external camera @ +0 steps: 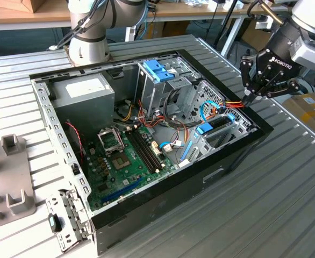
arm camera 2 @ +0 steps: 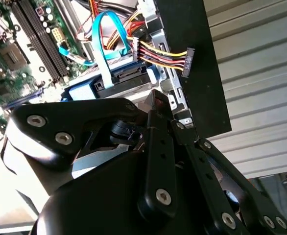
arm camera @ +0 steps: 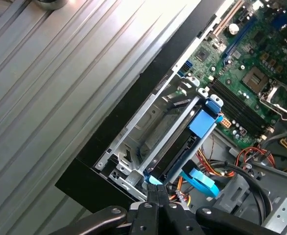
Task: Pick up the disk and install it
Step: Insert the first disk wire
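The fingers (arm camera: 157, 196) are closed together with nothing between them, tips poised at the near end of the drive bay (arm camera: 148, 142), just above the corner of the black computer case (external camera: 233, 161). In the exterior view the gripper (external camera: 250, 99) hangs over that same corner, beside the red-and-yellow power connector (arm camera 2: 175, 56).

The disk (arm camera: 182, 147) sits on edge in the drive bay, with its blue carrier frame (arm camera: 202, 122) showing at the motherboard end and a blue tab of the frame directly under the fingertips. A blue data cable (arm camera: 200, 178) runs just beside it.

Judged from this, the disk is already in its slot and the step in hand is seating it. To do this well, keep the closed fingers squarely on the carrier tab, push along the bay rails rather than across them, and avoid trapping the data cable or power connector.

The case rests on a ribbed metal worktop (external camera: 286, 193).
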Available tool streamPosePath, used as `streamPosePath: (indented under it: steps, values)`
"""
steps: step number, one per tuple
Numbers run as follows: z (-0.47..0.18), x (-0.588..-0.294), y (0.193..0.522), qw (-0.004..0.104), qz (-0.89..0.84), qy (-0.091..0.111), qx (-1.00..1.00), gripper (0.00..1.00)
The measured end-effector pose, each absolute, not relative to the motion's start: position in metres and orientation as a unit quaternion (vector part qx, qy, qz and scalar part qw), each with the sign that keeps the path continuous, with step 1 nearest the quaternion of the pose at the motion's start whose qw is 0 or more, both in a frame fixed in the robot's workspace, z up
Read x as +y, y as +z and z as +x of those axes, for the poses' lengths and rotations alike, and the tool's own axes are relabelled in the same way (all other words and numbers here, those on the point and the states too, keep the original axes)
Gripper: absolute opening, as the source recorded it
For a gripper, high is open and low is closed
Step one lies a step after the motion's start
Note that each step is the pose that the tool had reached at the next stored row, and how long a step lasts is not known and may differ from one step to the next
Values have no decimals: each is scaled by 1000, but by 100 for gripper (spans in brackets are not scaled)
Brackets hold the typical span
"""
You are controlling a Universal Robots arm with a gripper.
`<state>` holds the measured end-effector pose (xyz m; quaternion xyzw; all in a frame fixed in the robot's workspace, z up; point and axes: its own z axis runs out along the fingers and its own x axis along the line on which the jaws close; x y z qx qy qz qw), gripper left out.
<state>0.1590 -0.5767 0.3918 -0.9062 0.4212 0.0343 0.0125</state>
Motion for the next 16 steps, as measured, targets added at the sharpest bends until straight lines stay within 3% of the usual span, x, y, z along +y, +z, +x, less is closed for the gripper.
streamPosePath:
  steps: [16]
  values:
    - [166,-576,391,9,-943,35,330,10]
